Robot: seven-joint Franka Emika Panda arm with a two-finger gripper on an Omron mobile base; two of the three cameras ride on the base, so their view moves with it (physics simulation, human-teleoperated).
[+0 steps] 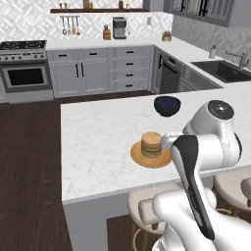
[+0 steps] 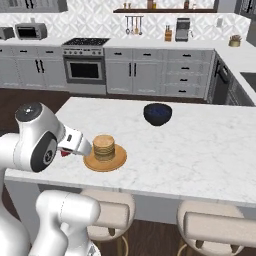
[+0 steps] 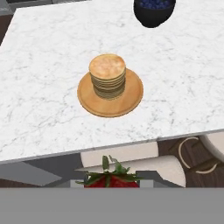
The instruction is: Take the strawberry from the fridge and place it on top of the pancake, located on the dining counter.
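While I watch the left base view, the pancake point(image 1: 151, 144) sits stacked on its plate point(image 1: 139, 156) on the dining counter point(image 1: 98, 142), near a dark blue bowl point(image 1: 167, 105). From the right base view, my gripper point(image 2: 65, 152) hovers just beside the plate at the counter's edge. Through the hand view, the fingers pinch the strawberry point(image 3: 112, 179), short of the pancake.
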